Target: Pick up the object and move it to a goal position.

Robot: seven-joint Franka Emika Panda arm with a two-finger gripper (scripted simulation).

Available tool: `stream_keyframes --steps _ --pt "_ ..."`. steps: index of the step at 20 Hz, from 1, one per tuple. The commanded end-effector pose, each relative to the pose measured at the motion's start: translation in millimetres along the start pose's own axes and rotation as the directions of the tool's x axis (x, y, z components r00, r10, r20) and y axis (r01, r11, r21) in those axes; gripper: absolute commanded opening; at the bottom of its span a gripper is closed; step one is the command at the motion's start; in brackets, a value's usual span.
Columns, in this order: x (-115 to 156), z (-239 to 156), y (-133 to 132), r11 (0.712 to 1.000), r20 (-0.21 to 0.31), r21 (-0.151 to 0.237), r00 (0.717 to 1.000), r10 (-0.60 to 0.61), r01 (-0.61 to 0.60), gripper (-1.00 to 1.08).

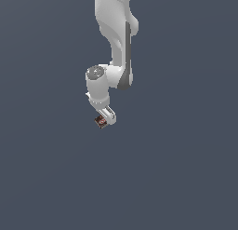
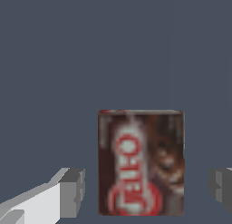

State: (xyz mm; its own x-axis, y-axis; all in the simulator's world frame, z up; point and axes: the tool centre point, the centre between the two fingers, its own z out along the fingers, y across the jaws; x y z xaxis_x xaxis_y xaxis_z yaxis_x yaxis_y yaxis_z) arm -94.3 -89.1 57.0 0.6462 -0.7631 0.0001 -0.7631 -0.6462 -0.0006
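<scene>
The object (image 2: 141,163) is a small flat dark-brown box with red and white label marks. In the wrist view it lies between my two fingers, with a narrow gap of grey ground on each side. My gripper (image 2: 147,189) is open around it; one grey pad (image 2: 72,191) and the other (image 2: 221,186) stand apart from the box's sides. In the exterior view the box (image 1: 99,122) sits right at the tips of the white gripper (image 1: 104,119), which points downward from the arm (image 1: 116,43).
A plain blue-grey surface (image 1: 186,168) fills both views. No other objects or edges show.
</scene>
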Motion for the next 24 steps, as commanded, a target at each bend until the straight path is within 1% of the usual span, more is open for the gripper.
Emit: stream_keyframes --steps 1,7,12,13,24 --pt "0 9 1 1.0 0.001 -0.001 1.0 0.002 -0.002 1.0" --pt "-1 35 1 1.0 0.0 -0.001 1.0 0.005 -0.005 1.0" --pt "-1 41 1 1.0 0.0 0.0 1.0 0.005 -0.005 1.0" --pt "-1 41 1 1.0 0.0 0.0 1.0 0.005 -0.005 -1.0" --pt "-1 40 0 1.0 0.0 0.001 1.0 0.004 -0.004 -1.0"
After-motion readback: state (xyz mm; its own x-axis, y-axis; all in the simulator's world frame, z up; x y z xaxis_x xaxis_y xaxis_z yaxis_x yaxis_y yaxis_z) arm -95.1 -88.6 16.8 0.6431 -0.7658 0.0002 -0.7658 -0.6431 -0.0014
